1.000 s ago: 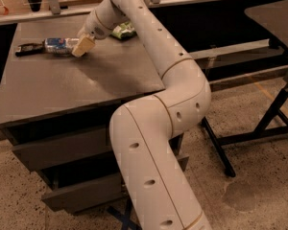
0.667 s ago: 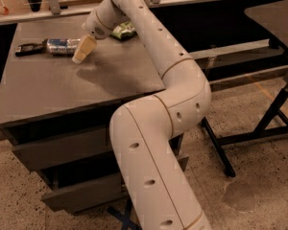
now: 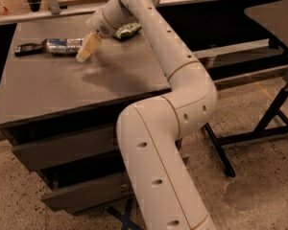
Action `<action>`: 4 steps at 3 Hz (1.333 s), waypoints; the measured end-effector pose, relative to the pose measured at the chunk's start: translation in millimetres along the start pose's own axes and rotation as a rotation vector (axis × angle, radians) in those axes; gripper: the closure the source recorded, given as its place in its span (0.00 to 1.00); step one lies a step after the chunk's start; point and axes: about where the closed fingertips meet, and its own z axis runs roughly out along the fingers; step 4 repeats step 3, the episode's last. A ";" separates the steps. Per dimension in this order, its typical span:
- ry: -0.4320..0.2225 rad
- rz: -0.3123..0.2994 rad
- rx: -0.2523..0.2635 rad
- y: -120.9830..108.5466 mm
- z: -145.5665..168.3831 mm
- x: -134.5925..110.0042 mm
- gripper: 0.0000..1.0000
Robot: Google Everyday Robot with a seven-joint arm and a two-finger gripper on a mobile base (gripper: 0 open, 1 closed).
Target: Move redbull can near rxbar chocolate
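One redbull can (image 3: 63, 46) lies sideways at the table's (image 3: 77, 99) far left, rxbar chocolate (image 3: 28, 48) just beside its left end, gripper (image 3: 84, 54) just right, fully open.

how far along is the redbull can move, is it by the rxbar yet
Done, by the look of it: the redbull can lies on its side right beside the rxbar chocolate, far left on the table. In hand: the pincer sits at the can's right end; contact is unclear. Left: probably only backing the pincer away.
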 end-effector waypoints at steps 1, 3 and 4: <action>-0.051 0.048 0.048 -10.7 -40.7 8.8 0.00; -0.082 0.093 0.118 -19.6 -92.8 11.1 0.00; -0.082 0.093 0.118 -19.6 -92.8 11.1 0.00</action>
